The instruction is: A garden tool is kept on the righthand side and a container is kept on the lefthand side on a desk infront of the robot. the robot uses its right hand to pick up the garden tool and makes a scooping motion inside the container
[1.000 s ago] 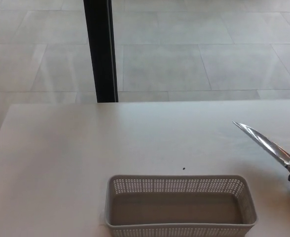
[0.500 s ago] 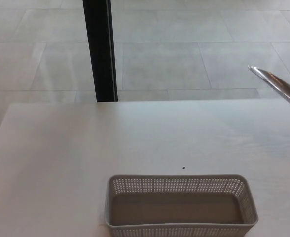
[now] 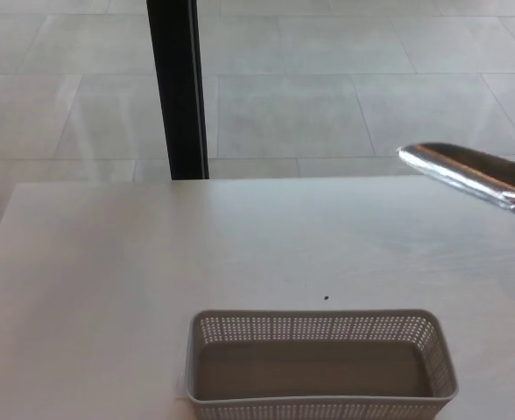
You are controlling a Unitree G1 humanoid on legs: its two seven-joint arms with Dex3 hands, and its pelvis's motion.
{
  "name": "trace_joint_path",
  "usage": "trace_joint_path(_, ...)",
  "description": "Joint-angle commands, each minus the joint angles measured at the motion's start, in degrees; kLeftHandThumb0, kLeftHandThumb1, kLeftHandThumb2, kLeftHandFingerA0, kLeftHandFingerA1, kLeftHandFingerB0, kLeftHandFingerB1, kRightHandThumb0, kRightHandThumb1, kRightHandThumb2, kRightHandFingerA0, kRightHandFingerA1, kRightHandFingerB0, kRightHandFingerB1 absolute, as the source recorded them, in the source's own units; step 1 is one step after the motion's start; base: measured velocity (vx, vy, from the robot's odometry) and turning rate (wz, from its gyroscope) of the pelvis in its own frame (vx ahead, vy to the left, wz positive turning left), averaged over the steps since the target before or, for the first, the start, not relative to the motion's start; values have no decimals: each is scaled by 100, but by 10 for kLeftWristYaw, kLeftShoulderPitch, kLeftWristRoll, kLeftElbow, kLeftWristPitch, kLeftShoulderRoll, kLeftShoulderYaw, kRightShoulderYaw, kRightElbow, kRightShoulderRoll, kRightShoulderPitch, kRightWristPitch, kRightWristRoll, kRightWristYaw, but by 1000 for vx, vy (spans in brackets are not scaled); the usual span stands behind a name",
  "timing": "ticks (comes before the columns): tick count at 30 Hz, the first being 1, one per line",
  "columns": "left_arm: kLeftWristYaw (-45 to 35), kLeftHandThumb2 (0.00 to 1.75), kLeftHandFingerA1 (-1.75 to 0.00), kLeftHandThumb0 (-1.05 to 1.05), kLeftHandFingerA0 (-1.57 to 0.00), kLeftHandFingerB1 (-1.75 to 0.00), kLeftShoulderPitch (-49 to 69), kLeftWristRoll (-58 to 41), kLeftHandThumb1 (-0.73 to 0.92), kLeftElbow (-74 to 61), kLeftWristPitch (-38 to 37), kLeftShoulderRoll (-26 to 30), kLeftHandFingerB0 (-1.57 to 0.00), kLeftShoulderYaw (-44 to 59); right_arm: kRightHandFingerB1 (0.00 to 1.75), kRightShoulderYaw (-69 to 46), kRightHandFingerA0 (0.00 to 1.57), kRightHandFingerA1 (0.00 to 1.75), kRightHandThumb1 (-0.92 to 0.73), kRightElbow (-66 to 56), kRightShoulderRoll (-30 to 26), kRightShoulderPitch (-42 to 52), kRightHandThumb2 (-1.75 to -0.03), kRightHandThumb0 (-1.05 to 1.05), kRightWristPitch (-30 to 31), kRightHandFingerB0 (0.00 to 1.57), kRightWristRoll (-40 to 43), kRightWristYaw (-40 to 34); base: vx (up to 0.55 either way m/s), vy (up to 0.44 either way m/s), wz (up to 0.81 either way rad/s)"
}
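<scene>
A shiny metal garden trowel blade (image 3: 468, 175) hangs in the air above the desk's far right part, its rounded tip pointing left. Its handle runs out of the picture at the right edge. A grey perforated rectangular container (image 3: 319, 328) stands on the white desk (image 3: 109, 280) at the near edge, below and left of the blade, with nothing inside it. Neither of my hands shows in the head view; whatever holds the trowel is beyond the right edge.
A black vertical post (image 3: 177, 87) stands behind the desk's far edge at the left of centre, with tiled floor beyond. A tiny dark speck (image 3: 326, 297) lies on the desk just behind the container.
The trowel rose from low at the right edge, and its tip has swung left. My right hand, seen a second ago at the right edge, has left the picture.
</scene>
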Motion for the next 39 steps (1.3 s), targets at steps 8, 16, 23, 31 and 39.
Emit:
trace_joint_path(8, 2, 59, -69, -50, -68, -49, -2, -5, 62, 1, 1, 18, -63, 6, 164, 39, 81, 175, -59, -119, -123, 21, -78, -21, -103, 58, -172, -86, 0, 0, 0)
trace_joint_path(16, 2, 59, -73, -51, -69, -52, -9, -5, 62, -2, 6, 21, -65, 5, 161, 33, 84, 175, -46, -116, -164, -11, -86, -12, -90, 65, -207, -128, 0, 0, 0)
trace_joint_path(23, 0, 59, -70, -51, -67, -49, -6, 0, 63, -3, 1, 23, -63, -1, 155, 56, 85, 175, -47, -94, -176, -67, -80, -14, -99, 66, -240, -154, 0, 0, 0)
trace_joint_path(31, -1, 59, -70, -50, -67, -50, -5, -11, 62, -2, 3, 18, -61, 9, 130, 72, 91, 164, -59, -132, -174, -100, -72, -21, -97, 74, -211, -34, 0, 0, 0)
trace_joint_path(39, 1, 59, -71, -49, -69, -50, -10, -7, 62, 0, 3, 18, -64, 4, 111, 71, 87, 174, -56, -178, -155, -83, -65, -23, -78, 86, -190, 46, 0, 0, 0)
